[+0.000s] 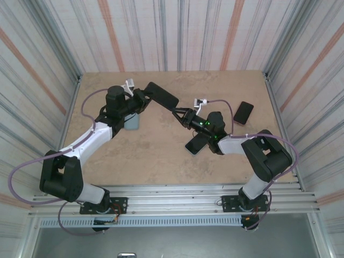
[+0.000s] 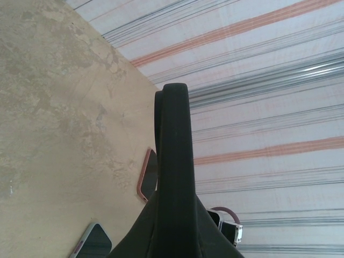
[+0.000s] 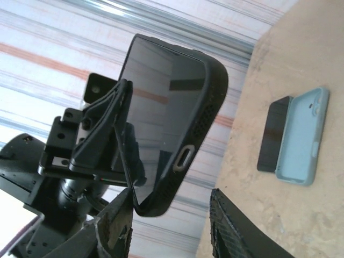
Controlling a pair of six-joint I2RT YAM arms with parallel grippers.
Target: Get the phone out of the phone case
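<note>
Phone case (image 1: 162,95), black with the phone (image 3: 156,91) inside, hangs over the desk (image 1: 156,161), pinched tight by the left claw (image 1: 141,100). The right claw (image 3: 172,236) is partly open around its end.

I worked at a tan, mottled desk (image 1: 161,161) boxed in on three sides by a back wall (image 1: 177,32), a left wall (image 1: 32,80) and a right wall (image 1: 314,64). All three were white panels streaked with grey and orange stripes. Ribbed aluminium rails (image 1: 177,194) ran along my desk's near edge, and the light was bright and even, with a pale sheen on the panels.
</note>
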